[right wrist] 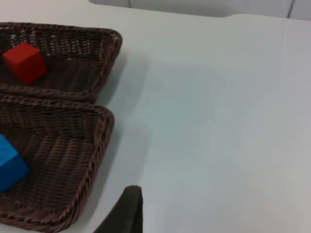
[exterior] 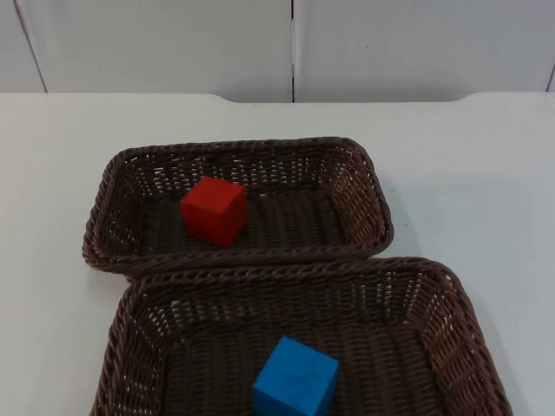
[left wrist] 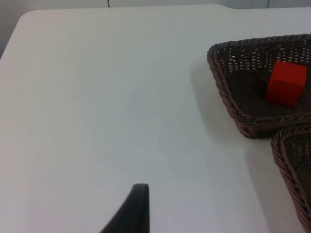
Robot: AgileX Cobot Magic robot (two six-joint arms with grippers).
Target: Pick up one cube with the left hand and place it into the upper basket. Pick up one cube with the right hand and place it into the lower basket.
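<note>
A red cube [exterior: 214, 211] lies inside the upper brown wicker basket [exterior: 364, 173], toward its left side. A blue cube [exterior: 296, 379] lies inside the lower wicker basket [exterior: 451, 312], near its front. In the left wrist view, the red cube [left wrist: 286, 82] sits in the upper basket [left wrist: 223, 92], and my left gripper [left wrist: 138, 204] hangs over bare table to that basket's left, holding nothing. In the right wrist view, both the red cube [right wrist: 25, 62] and the blue cube [right wrist: 8, 165] rest in their baskets. My right gripper [right wrist: 130, 206] hangs over bare table just right of the lower basket [right wrist: 97, 160].
The two baskets touch, the lower one's back rim against the upper one's front rim. White table top [exterior: 468, 165] lies bare to the left and right of them. A grey partition wall [exterior: 295, 43] closes off the far edge.
</note>
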